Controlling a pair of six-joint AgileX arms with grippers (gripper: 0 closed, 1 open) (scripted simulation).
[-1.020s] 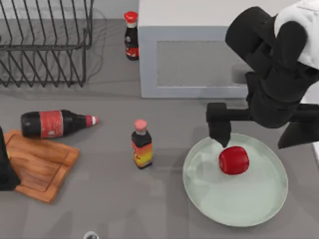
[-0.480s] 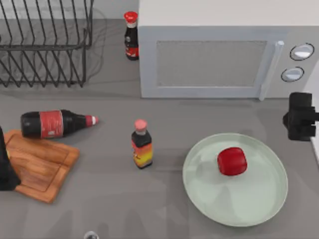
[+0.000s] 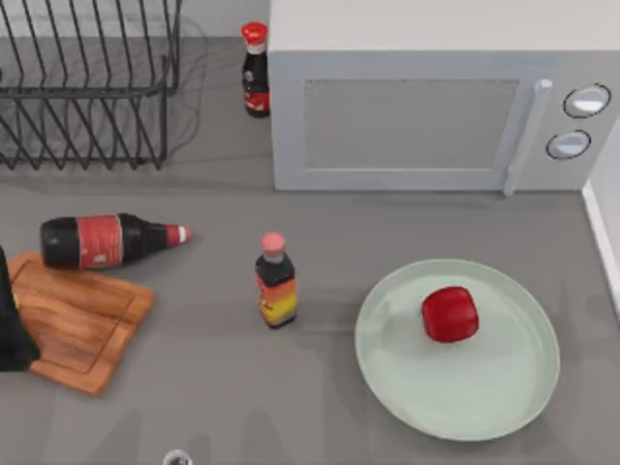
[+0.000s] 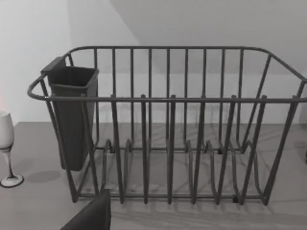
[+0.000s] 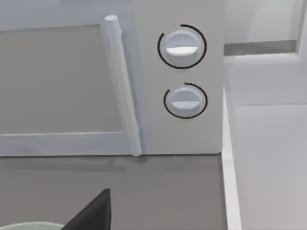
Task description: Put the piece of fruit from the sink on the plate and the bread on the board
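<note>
Seen from above: piece of fruit (image 3: 450, 313) resting inside the plate (image 3: 426, 397) rim, so that half judged done; board (image 3: 82, 325) at left edge, awaiting bread. Left wrist: left gripper (image 4: 91, 215) facing dish rack (image 4: 168, 124), grip untellable. Right wrist: right gripper (image 5: 93, 211) facing microwave (image 5: 62, 81), grip likewise untellable

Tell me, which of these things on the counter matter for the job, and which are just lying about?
Part of the job:
- red fruit, lying on the pale green plate
- wooden cutting board, at the table's left edge

Just lying about:
- microwave
- wire dish rack
- dark bottle lying on its side
- small upright sauce bottle
- red-capped bottle beside the microwave
- wine glass
</note>
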